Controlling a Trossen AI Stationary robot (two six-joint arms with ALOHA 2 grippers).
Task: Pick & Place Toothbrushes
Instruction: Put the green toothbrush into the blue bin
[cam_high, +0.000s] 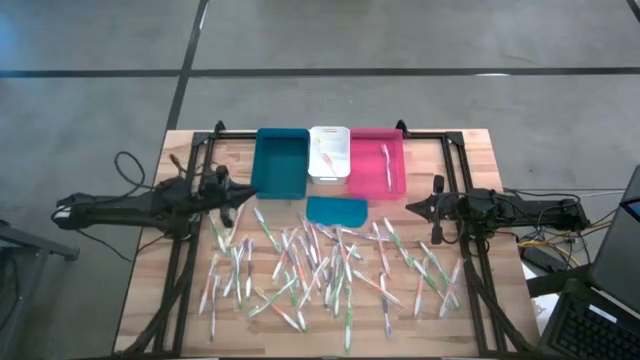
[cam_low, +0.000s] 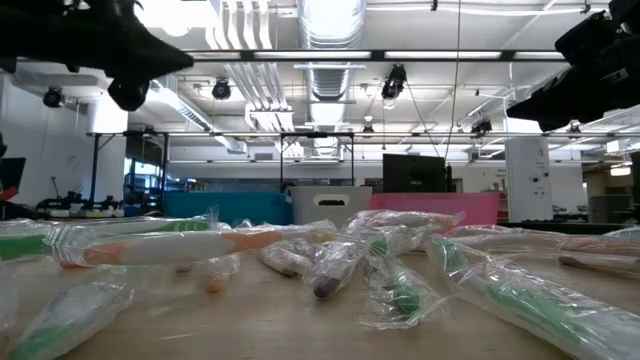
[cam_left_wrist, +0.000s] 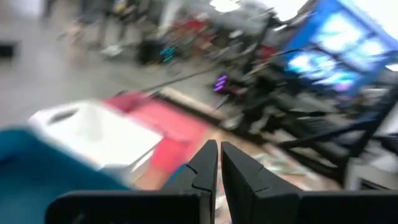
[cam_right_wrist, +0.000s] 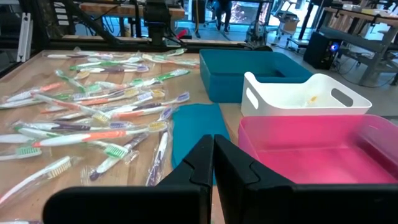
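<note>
Several wrapped toothbrushes (cam_high: 320, 270) lie scattered flat on the wooden table's near half; they also show in the low view (cam_low: 330, 265) and the right wrist view (cam_right_wrist: 93, 124). One toothbrush lies in the white bin (cam_high: 329, 152) and one in the pink bin (cam_high: 378, 160). My left gripper (cam_high: 238, 196) hangs shut above the table beside the teal bin (cam_high: 281, 162), touching nothing; its fingers (cam_left_wrist: 217, 163) show closed. My right gripper (cam_high: 412, 208) hangs shut near the pink bin's near right corner, fingers (cam_right_wrist: 211, 155) together, holding nothing.
Three bins stand in a row at the table's far edge: teal, white, pink. A flat teal lid-like piece (cam_high: 336, 209) lies just in front of them. Black frame rails (cam_high: 190, 230) run along both table sides. Cables (cam_high: 130, 170) lie at the left.
</note>
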